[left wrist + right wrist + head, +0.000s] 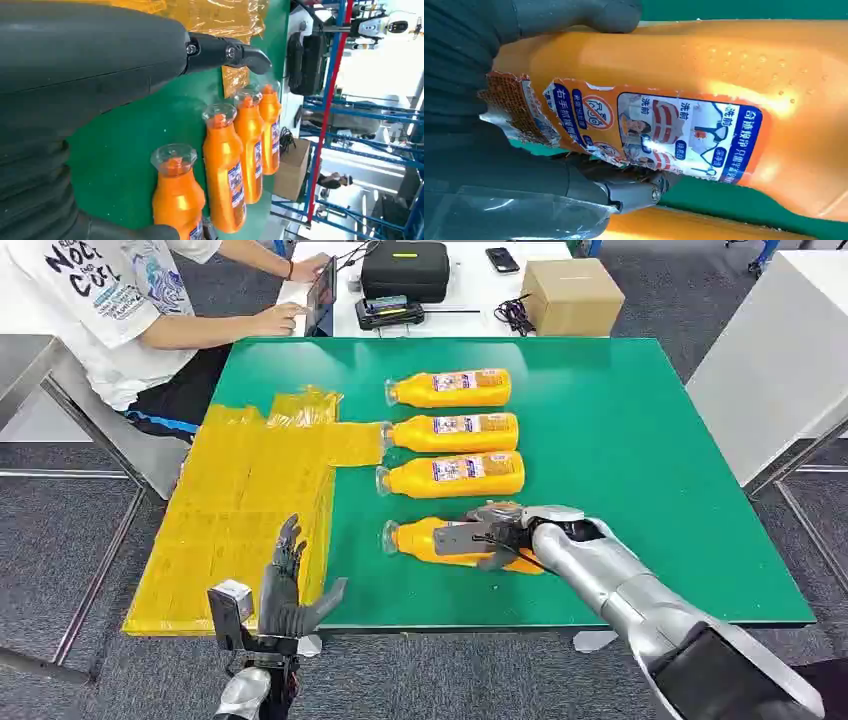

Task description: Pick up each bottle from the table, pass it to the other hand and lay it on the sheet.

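Four bottles lie on their sides in a column on the worktop (620,440), caps toward the sheet (240,510), which lies to their left and overhangs the worktop's left edge. Farthest bottle (450,389), second bottle (452,432), third bottle (452,476), nearest bottle (418,540). Right robot hand (490,537) on the nearest bottle. Left robot hand (288,585) at the sheet's near corner.

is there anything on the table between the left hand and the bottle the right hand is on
Mostly bare green table. In the head view, the near corner of the yellow sheet lies beside the left hand; from there to the nearest bottle, under the right hand, nothing.
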Tool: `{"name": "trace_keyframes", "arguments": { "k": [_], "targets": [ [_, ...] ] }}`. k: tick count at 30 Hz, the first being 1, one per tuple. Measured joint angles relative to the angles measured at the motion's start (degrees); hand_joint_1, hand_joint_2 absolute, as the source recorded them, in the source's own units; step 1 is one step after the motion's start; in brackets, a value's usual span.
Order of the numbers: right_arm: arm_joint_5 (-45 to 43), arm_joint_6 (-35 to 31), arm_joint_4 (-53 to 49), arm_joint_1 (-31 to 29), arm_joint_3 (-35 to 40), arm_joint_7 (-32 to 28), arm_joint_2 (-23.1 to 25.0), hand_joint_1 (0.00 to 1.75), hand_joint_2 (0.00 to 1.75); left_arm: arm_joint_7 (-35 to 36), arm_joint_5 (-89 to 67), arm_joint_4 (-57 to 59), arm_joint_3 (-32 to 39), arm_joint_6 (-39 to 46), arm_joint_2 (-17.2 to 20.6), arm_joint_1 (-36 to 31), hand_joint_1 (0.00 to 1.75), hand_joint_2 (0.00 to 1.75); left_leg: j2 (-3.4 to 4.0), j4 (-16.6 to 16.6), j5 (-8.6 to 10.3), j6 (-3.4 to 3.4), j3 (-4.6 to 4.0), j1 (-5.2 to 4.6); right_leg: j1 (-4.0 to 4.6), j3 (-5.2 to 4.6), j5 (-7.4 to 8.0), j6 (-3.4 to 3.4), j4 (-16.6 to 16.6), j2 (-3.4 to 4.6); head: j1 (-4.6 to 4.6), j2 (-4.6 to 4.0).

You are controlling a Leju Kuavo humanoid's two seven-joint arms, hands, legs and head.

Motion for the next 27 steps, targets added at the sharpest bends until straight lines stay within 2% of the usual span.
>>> {"name": "trace_keyframes", "arguments": {
  "k": [7, 9, 11, 13, 15, 17, 21, 23, 27],
  "targets": [
    [-2.6, -0.7, 0.0, -0.8, 2.7, 0.2, -0.6, 1.75, 1.75, 0.0, 0.4, 0.0, 0.0, 0.0, 0.0, 0.0, 0.0, 1.75, 0.0, 0.0, 0.0, 0.0, 0.0, -0.01, -0.01, 0.01, 0.0, 0.0, 0.0, 0.0, 0.0, 0.0],
    [-4.8, -4.6, 0.0, -0.6, 3.1, -0.5, -0.7, 1.75, 1.75, 0.0, 0.8, 0.0, 0.0, 0.1, 0.0, 0.0, 0.0, 1.75, 0.01, 0.0, 0.0, 0.0, -0.01, -0.01, 0.0, 0.0, 0.0, 0.0, 0.0, 0.01, 0.0, 0.0],
    [-7.5, -12.6, -0.2, 1.3, 2.4, -1.6, -0.5, 1.75, 1.75, 0.0, 1.0, 0.0, 0.0, 0.1, 0.0, 0.1, 0.0, 1.75, -0.02, 0.0, 0.0, 0.0, -0.03, 0.0, 0.0, 0.0, 0.0, 0.0, 0.0, -0.01, 0.0, 0.0],
    [-9.6, -23.3, -2.1, 4.9, -0.1, -3.6, 0.0, 1.75, 1.75, 0.0, 1.1, -0.5, 0.1, 0.4, 0.0, 0.7, 0.0, 1.75, -0.04, 0.0, 0.0, 0.0, -0.08, 0.03, 0.03, -0.02, -0.01, 0.01, 0.0, -0.03, 0.0, 0.0],
    [-7.5, -32.7, -7.3, 10.5, -5.1, -5.9, 1.1, 1.75, 1.75, 0.0, 1.0, -1.6, 0.1, 0.6, 0.1, 1.8, 0.0, 1.75, -0.02, 0.0, -0.04, -0.01, -0.14, 0.05, 0.08, -0.06, -0.01, 0.01, 0.0, 0.0, -0.02, 0.0],
    [-4.0, -38.0, -14.7, 17.0, -10.8, -9.2, 2.9, 1.75, 1.75, 0.0, 0.7, -2.8, 0.2, 0.6, 0.1, 2.6, 0.0, 1.75, -0.03, 0.0, -0.09, -0.08, -0.24, 0.08, 0.09, -0.2, -0.02, 0.01, 0.0, 0.01, -0.02, 0.0],
    [-1.0, -42.5, -27.7, 26.8, -20.6, -14.6, 7.4, 1.75, 1.75, 0.0, 0.1, -4.3, 0.2, 0.7, 0.1, 3.8, 0.0, 1.75, -0.11, 0.0, -0.08, -0.1, -0.48, 0.14, 0.12, -0.45, -0.07, -0.02, 0.0, -0.1, 0.0, 0.0],
    [-0.7, -44.1, -32.6, 29.9, -24.2, -17.2, 9.3, 1.75, 1.75, 0.0, -0.1, -4.7, 0.2, 0.8, 0.1, 4.2, 0.0, 1.75, -0.06, 0.0, -0.08, -0.1, -0.49, 0.13, 0.11, -0.46, -0.08, -0.03, 0.0, -0.08, 0.0, 0.0],
    [-0.7, -44.9, -38.8, 33.6, -28.9, -18.3, 11.5, 1.75, 1.75, -0.1, -0.2, -5.2, 0.2, 1.0, 0.1, 4.4, 0.0, 1.75, -0.04, 0.0, -0.09, -0.09, -0.48, 0.04, 0.03, -0.46, -0.07, -0.02, 0.0, -0.06, 0.02, 0.0]
  ]
}}
